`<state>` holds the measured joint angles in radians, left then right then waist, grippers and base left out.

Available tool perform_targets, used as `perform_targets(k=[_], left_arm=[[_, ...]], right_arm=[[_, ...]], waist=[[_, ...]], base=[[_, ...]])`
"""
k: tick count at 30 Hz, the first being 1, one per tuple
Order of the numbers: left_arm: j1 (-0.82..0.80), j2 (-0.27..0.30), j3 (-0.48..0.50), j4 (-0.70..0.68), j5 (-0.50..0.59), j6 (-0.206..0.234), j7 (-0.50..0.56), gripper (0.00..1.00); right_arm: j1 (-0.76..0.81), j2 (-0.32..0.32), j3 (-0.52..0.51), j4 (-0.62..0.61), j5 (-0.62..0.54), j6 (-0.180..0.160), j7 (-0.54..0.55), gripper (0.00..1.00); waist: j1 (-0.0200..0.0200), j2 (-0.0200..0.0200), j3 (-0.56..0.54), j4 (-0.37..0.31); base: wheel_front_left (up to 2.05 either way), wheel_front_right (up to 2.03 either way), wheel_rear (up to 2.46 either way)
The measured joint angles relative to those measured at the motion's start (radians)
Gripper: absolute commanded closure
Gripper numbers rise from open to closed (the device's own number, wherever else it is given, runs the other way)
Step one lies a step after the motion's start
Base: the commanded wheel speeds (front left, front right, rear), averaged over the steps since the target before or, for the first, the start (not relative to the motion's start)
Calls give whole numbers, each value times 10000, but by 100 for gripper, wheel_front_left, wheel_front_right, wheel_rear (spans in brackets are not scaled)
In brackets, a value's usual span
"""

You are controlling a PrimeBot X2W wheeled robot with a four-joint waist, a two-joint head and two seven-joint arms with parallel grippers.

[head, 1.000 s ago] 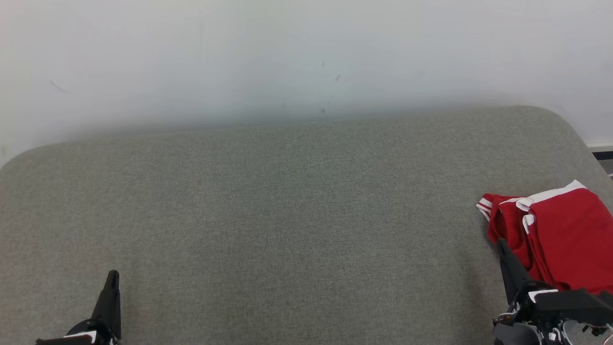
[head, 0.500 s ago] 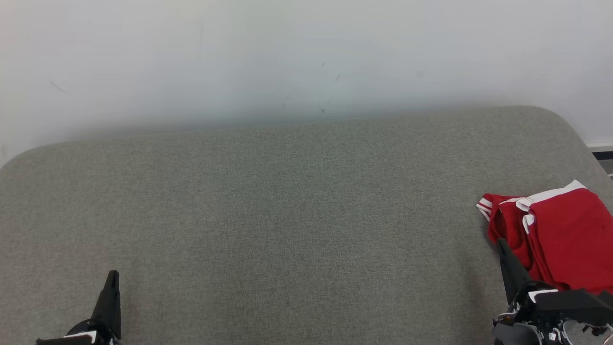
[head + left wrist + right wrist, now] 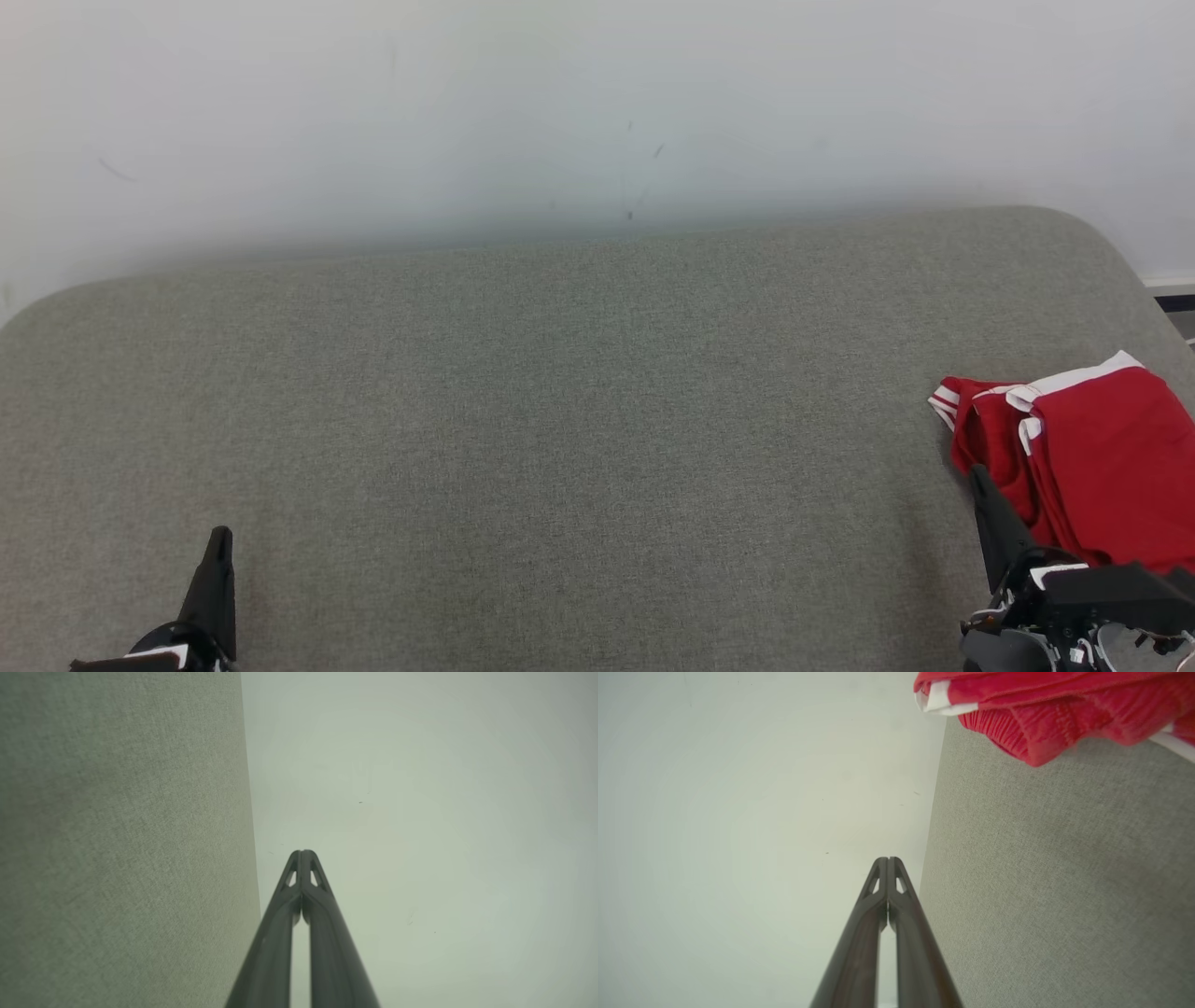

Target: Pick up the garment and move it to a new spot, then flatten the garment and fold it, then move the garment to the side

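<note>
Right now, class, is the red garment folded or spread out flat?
Folded, not spread: the red garment lies as a compact stack of layers, white trim edges overlapping, at the right end of the grey cushion.

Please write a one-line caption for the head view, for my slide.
Head view: red garment lies near the right edge of the grey fabric surface; left gripper and right gripper shut, empty.

No readable text, brands or numbers, white patch (image 3: 1058,571) on right gripper (image 3: 977,476) possibly a label, unreadable
</note>
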<state>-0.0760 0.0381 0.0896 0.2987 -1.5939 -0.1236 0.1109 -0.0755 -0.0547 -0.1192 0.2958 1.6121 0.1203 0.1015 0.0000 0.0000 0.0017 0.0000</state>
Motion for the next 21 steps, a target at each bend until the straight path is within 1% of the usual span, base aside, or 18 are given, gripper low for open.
perform_targets(k=[21], left_arm=[[0, 0, 0, 2, 0, 0, 0, 100]], right_arm=[[-2, 4, -4, 0, 0, 0, 12, 100]], waist=[[0, 0, 0, 0]], base=[[0, 0, 0]])
